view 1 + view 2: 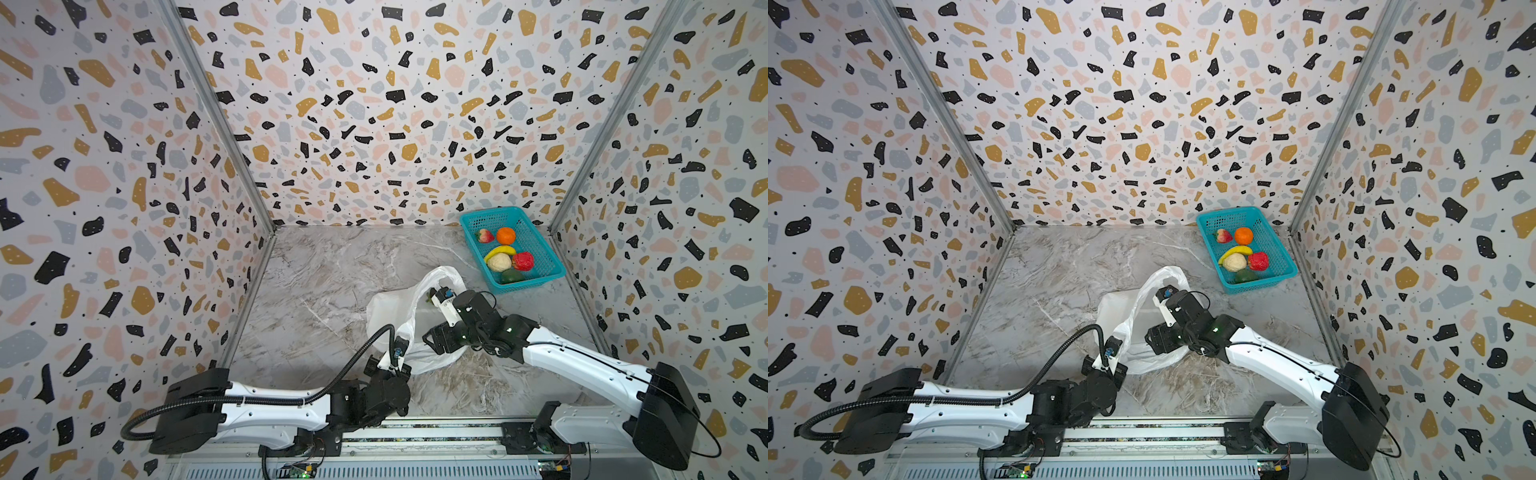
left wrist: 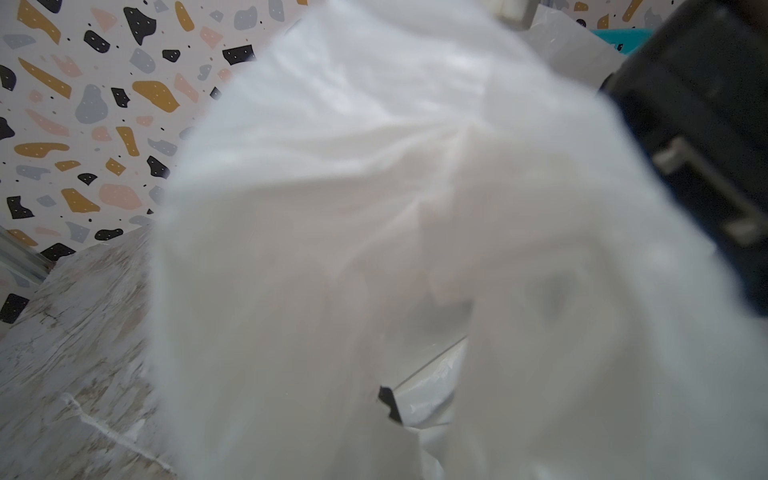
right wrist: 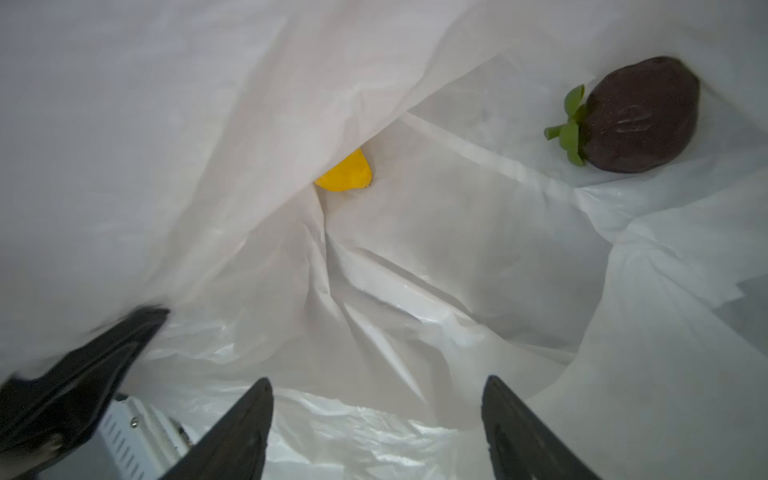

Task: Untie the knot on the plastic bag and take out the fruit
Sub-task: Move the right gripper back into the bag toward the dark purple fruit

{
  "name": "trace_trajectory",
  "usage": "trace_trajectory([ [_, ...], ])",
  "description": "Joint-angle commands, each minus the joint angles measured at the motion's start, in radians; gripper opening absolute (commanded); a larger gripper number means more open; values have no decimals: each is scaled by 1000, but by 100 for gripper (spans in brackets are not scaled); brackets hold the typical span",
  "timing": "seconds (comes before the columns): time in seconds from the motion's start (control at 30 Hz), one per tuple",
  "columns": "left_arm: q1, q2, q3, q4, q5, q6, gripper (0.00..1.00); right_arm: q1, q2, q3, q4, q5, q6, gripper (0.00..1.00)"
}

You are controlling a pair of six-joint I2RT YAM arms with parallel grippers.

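**Fingertips [image 3: 257, 399] inside the plastic bag [image 3: 415, 270]: lemon [image 3: 347, 174] dead ahead**

Your right gripper [image 3: 377, 380] is spread wide, empty, w/ lemon straight in front but half under a fold. Dark fruit [image 3: 640, 116] sits clear, off to one side. Your left gripper [image 1: 400, 345] pinches the bag rim, farther off.

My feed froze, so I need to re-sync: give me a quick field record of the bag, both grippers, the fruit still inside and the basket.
bag: plastic bag, mouth open
left gripper: shut, pinching the plastic bag's rim
right gripper: inside the bag mouth, fingers apart, nothing between them
fruit in bag: lemon half under a fold; dark purple-brown fruit uncovered
basket: teal basket holds an orange, a banana and four more pieces
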Motion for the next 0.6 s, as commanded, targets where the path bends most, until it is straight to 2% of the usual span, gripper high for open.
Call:
trace_trajectory([
  [0.0,6,-20,34,26,-24,9,0,3,34,-13,81,105,-77,76],
  [0.3,6,-21,42,32,-26,24,0,3,226,55,149,151,-140,64],
  [0.57,6,-24,40,29,-13,24,0,-52,366,132,282,107,-25,52],
])
